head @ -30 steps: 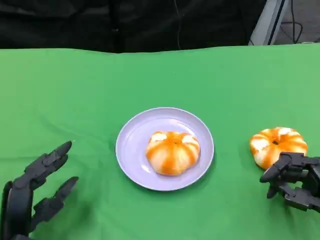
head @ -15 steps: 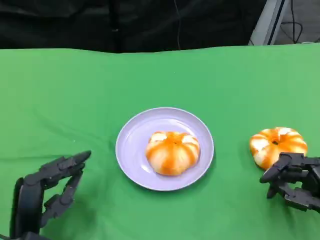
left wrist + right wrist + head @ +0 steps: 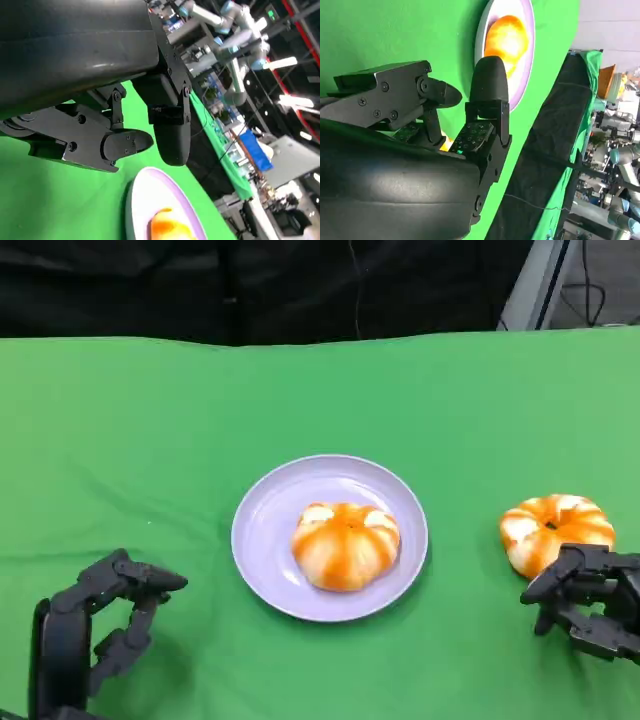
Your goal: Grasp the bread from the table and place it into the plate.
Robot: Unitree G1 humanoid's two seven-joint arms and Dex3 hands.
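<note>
Counter [image 3: 150, 420] covered w/ green cloth, far edge runs straight across top of head view, black drape behind it. Wide bare green on my left side and across the far half.

Lavender plate [image 3: 270, 540] sits mid-counter. One bread [image 3: 345, 545] already on it, round orange-and-white bun, right of plate centre, inside the rim. Second bread [image 3: 555, 530] on the cloth well right of the plate, near the right picture edge, not touching plate. Bare cloth between the two.

My right hand [image 3: 585, 605] low right, just in front of that second bread; fingers curled, fingertips at the bun's near edge. Contact or not: can't tell from head view. Right wrist view: fingers bent inward, a sliver of orange showing between them, plate + plated bun beyond. Can't tell if I have hold of it.

My left hand [image 3: 95, 635] low left on bare cloth, well apart from plate. Fingers curled inward, thumb side close to them, nothing in it. Left wrist view: same hand [image 3: 145, 135], fingers bent in, plate rim and bun slice beyond.

Nothing between right-side bread and plate.

Room: left wrist view shows other robot arms, ceiling lights, blue items in bkgd. Grey upright at head view top right.
</note>
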